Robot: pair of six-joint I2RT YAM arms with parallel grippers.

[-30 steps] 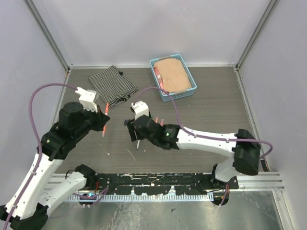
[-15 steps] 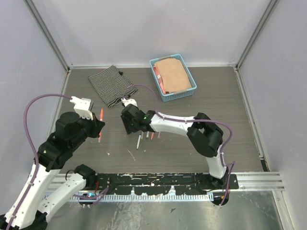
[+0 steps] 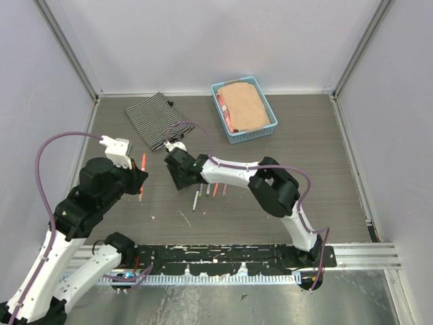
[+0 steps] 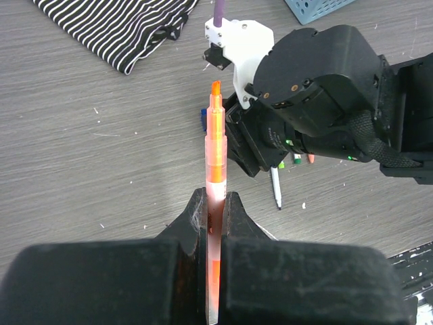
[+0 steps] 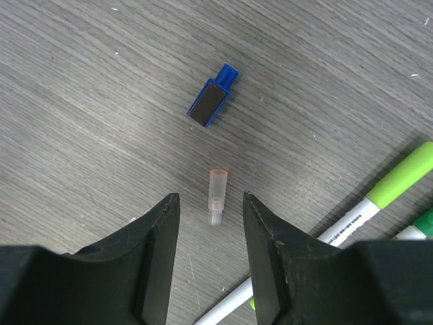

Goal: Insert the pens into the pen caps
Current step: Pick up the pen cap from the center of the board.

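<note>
My left gripper (image 4: 214, 198) is shut on an uncapped orange pen (image 4: 215, 139), whose tip points away from the wrist. In the top view this pen (image 3: 142, 165) sticks out above the left gripper (image 3: 138, 180). My right gripper (image 5: 210, 198) is open and low over the table, its jaws on either side of a small pale pink pen cap (image 5: 216, 195) without touching it. A dark blue cap (image 5: 212, 103) lies just beyond. White pens with green ends (image 5: 396, 186) lie at the lower right. In the top view the right gripper (image 3: 177, 175) is just right of the left one.
Several loose pens (image 3: 215, 191) lie on the table by the right gripper. A striped cloth (image 3: 159, 120) is at the back left. A blue basket (image 3: 272, 124) holding a tan cloth stands at the back middle. The right arm's wrist (image 4: 318, 88) is just to the right of the held pen.
The right gripper has reached left and farther back, down over the pink cap. The left arm drew back toward the near left with the orange pen, then stayed still.
</note>
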